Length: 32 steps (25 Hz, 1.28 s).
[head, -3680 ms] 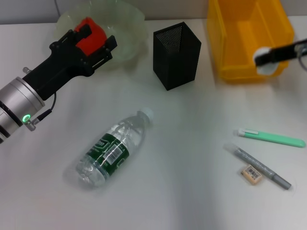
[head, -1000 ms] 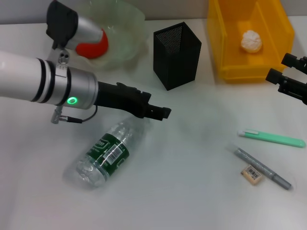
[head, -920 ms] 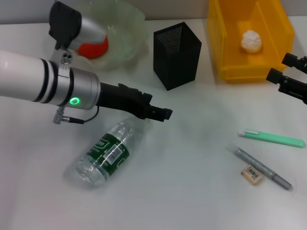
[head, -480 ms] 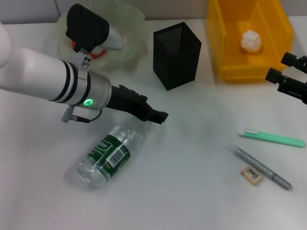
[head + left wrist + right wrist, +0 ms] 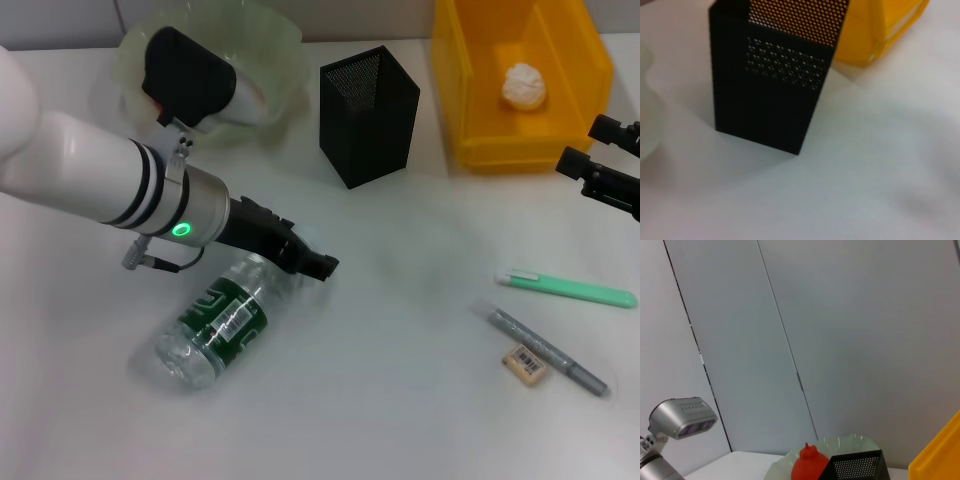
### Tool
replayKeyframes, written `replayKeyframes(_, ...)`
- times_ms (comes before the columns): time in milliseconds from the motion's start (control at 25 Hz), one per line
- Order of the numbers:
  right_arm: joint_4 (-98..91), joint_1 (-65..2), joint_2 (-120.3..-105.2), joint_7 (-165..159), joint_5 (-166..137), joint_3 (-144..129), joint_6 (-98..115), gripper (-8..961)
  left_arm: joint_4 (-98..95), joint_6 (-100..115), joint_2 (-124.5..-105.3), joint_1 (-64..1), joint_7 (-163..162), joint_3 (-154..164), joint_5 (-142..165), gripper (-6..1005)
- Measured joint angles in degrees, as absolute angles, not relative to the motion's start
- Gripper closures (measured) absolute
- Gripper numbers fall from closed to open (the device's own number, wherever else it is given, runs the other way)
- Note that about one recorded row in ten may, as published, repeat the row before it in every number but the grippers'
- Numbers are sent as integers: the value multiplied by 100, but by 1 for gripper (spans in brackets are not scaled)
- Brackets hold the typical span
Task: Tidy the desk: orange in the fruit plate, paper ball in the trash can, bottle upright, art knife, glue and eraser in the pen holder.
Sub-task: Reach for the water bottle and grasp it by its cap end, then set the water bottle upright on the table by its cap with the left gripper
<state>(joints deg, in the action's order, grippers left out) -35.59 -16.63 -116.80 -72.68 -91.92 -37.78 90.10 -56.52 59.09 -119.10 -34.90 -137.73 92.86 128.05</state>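
The clear bottle (image 5: 215, 322) with the green label lies on its side on the white desk (image 5: 400, 400). My left gripper (image 5: 308, 262) is down at its cap end and hides the neck. The orange (image 5: 809, 466) rests in the pale-green fruit plate (image 5: 852, 442); in the head view my left arm covers it. The paper ball (image 5: 523, 85) lies inside the yellow trash can (image 5: 468, 125). My right gripper (image 5: 598, 160) hovers open and empty just right of the can. The green art knife (image 5: 570, 288), grey glue stick (image 5: 548, 350) and tan eraser (image 5: 525, 362) lie at the front right.
The black mesh pen holder (image 5: 368, 115) stands between plate and trash can; the left wrist view shows the holder (image 5: 775, 85) close up, with the yellow can (image 5: 880, 30) behind. My bulky left forearm (image 5: 110, 180) spans the desk's left side.
My left gripper has sunk down onto the bottle's cap end, and the bottle shifted slightly. The left elbow swung over the plate, hiding the orange. The right arm let the paper ball go into the can and rose away.
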Motion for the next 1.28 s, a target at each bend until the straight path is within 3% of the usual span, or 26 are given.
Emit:
replayKeyframes(480, -3559, -1650, -11672, -7268, -9273, -3732, 9041, 123, -5696, 5891, -11918, -3598, -13894, 9535, 12817, 220)
replayKeyframes(1080, -3566, -1655, -11660, -7268, -9273, -3727, 9069, 123, -6173, 5870, -11880, -3434, -13751, 9476, 12907, 554)
replayKeyframes(1200, -3567, -1652, -11659, -7265, -9273, -3727, 9071, 123, -6173, 5870, -11880, -3434, -13751, 9476, 12907, 556)
replayKeyframes(1280, -3565, -1652, -11659, -7253, -9273, -3727, 9071, 123, -7358, 5899, -11857, -2981, -13712, 8979, 13028, 558)
